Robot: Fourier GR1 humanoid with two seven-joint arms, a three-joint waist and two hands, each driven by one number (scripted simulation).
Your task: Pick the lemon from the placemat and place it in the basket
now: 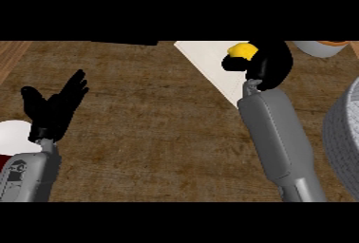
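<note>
A yellow lemon sits over the white placemat near the top of the head view. My right hand is curled round it, thumb on its left side, and hides most of it. I cannot tell whether the lemon rests on the mat or is lifted off it. The grey woven basket shows partly at the right edge, to the right of my right forearm. My left hand stands open at the left, fingers up, resting.
A white plate lies at the left edge, partly behind my left hand. A pale cup-like object stands at the top right. The brown wooden counter stretches between the two arms.
</note>
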